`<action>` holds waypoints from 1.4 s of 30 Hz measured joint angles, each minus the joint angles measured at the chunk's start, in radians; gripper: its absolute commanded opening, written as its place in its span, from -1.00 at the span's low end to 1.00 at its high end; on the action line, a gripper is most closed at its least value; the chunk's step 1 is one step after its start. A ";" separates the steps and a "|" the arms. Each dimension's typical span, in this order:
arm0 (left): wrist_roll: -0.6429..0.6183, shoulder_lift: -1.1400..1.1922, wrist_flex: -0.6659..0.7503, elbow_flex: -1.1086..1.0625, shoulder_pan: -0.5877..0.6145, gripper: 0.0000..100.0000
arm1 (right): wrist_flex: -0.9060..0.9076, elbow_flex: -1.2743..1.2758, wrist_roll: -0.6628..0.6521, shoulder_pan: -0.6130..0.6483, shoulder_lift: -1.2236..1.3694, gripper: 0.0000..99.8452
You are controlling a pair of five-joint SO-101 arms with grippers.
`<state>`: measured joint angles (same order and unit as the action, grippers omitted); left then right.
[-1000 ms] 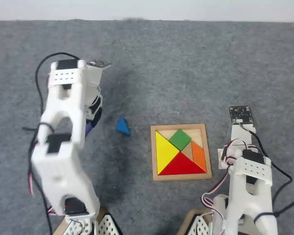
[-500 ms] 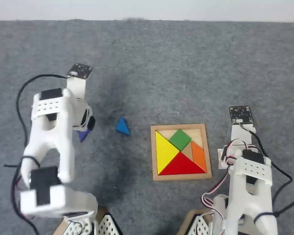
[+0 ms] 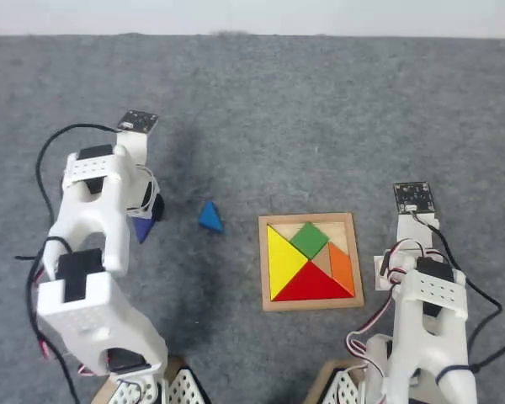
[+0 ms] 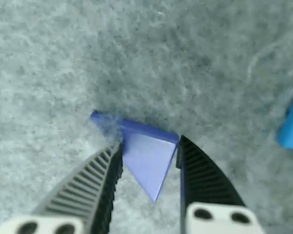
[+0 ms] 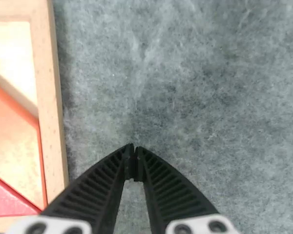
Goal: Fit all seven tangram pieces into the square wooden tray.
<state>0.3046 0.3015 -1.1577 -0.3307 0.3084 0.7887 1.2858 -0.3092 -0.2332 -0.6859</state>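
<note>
- The left arm's white moulded plastic links were blocky, and one block carried rows of small round holes.
- A thin black cable looped off its side.
- The right arm's white plastic links bore the same hole pattern.
- A bundle of red, white and black wires curled beside the right arm.
- Each wrist carried a small dark square circuit board, one on the left and one on the right.
- The left gripper and the right gripper had black ribbed fingers.
- The fingers sat on pale mounts with dark screw holes.
</note>
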 measured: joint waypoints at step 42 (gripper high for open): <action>-0.100 -0.328 -0.241 -0.018 -0.631 -0.98 | 0.000 0.000 -0.002 -0.120 0.000 -0.98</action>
<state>0.2048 -0.0269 -1.3986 -0.3491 -0.3222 0.7887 1.2858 -0.3107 -0.3529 -0.6859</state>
